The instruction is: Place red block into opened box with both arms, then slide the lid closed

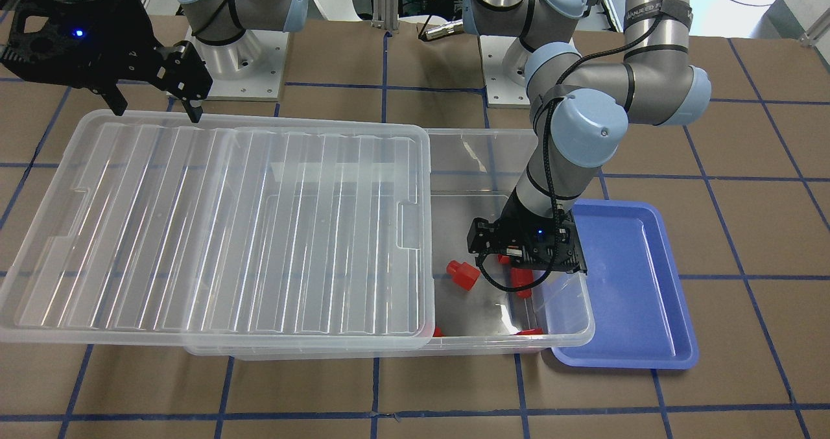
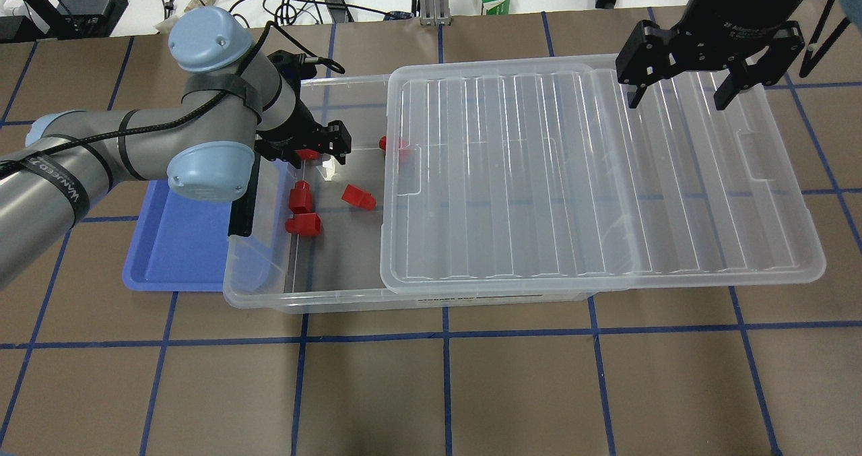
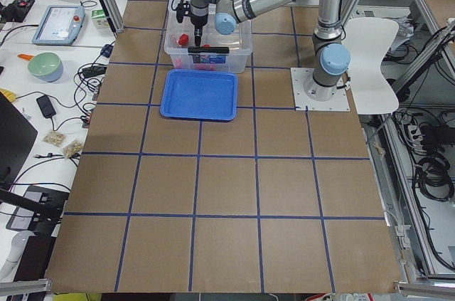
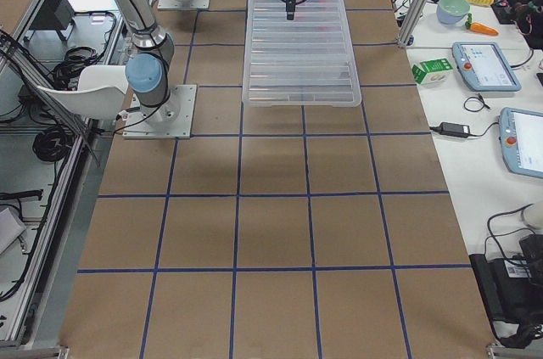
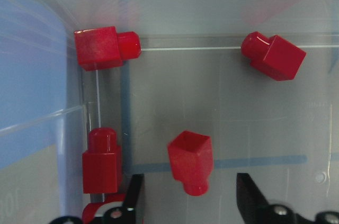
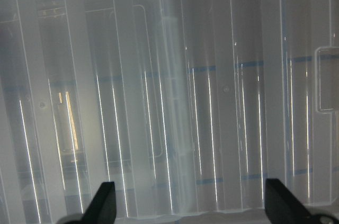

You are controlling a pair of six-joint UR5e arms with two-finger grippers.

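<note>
The clear box (image 2: 337,304) has its ribbed lid (image 2: 572,173) slid toward my right, so only its left end is uncovered. My left gripper (image 2: 316,147) reaches down into that uncovered end and is open. In the left wrist view a just-released red block (image 5: 190,163) is falling toward the box floor below the gripper's (image 5: 189,187) spread fingers, untouched by either. Several more red blocks (image 2: 359,197) lie on the floor. My right gripper (image 2: 679,95) hangs open over the lid's far right end and holds nothing; its wrist view shows only the lid (image 6: 175,91).
A blue tray (image 2: 182,247) sits against the box's left end, beside the box's black bar (image 2: 242,200). The lid's right part overhangs the box onto the brown table. Both arm bases stand behind the box (image 1: 570,335).
</note>
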